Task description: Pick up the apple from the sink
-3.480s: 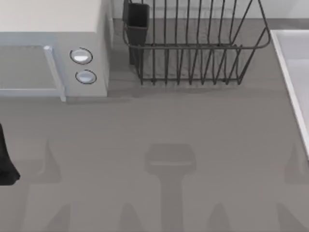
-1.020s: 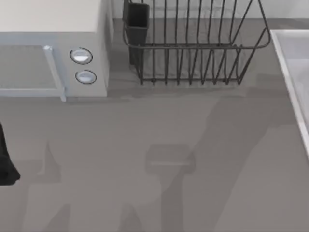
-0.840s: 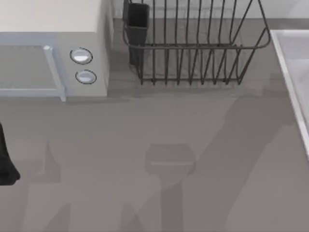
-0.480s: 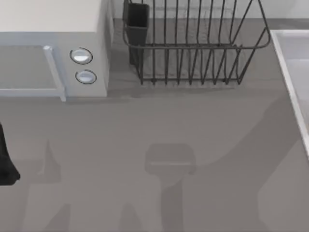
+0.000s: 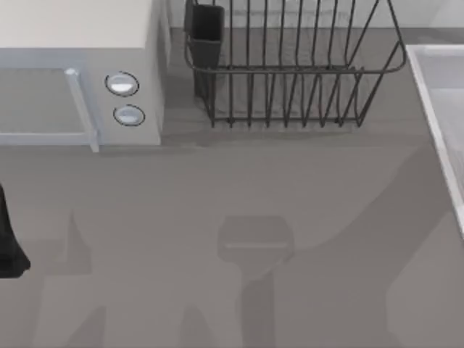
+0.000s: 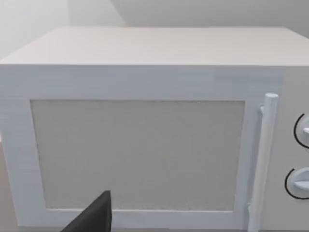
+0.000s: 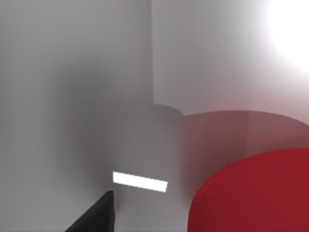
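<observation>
Found the small, smooth, bright red round apple (image 7: 251,193) very close before the right wrist camera, lying inside the pale grey-white rectangular sink (image 7: 96,96) near one of its plain walls. Saw the same basin's raised light rim (image 5: 435,123) at the right edge of the top view, beside the dark wire dish rack (image 5: 290,72) in the upper middle of that frame.

Placed the black two-finger right gripper (image 7: 96,215) down in the basin, just beside the fruit and not seen to touch it. Could not tell whether it was spread or closed.

Noted the black left gripper (image 5: 9,246) parked at the left edge of the top view, facing the white box-shaped microwave with two round knobs (image 6: 145,121). Could not tell its grip state either.

Judged the apple light, stiff and unlikely to bruise under a modest squeeze, but glossy and round, so likely to roll or squirt out of an off-centre pinch. Judged the best hold to be across the widest part, pads on opposite sides and level with the middle. Judged the nearby basin wall a possible squeeze on room for one side of the grip.
</observation>
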You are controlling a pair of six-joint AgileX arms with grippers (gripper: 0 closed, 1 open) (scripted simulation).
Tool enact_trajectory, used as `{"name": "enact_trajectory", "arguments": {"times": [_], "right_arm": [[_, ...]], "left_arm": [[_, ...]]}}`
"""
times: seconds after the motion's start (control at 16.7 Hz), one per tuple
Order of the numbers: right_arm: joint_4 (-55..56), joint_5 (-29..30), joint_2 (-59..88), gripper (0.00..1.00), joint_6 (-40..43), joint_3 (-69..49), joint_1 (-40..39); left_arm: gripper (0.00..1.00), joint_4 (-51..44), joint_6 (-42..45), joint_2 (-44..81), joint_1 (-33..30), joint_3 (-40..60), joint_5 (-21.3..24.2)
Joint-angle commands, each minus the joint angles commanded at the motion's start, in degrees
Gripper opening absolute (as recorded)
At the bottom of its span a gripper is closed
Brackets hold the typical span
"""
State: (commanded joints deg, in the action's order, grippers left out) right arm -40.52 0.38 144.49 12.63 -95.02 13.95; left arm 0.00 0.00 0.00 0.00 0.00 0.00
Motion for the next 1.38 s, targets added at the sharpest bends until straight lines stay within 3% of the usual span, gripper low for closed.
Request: {"name": "enact_trajectory", "arguments": {"times": [0.66,1.38], "right_arm": [[0.0,0.0,0.0,0.02,0.0,0.0,0.0],[-3.4,-0.7,-3.3,0.0,-0.3,-2.9,-0.1]], "left_arm": [[1.0,0.0,0.0,0.0,0.0,0.0,0.0],[1.0,0.0,0.0,0.0,0.0,0.0,0.0]]}}
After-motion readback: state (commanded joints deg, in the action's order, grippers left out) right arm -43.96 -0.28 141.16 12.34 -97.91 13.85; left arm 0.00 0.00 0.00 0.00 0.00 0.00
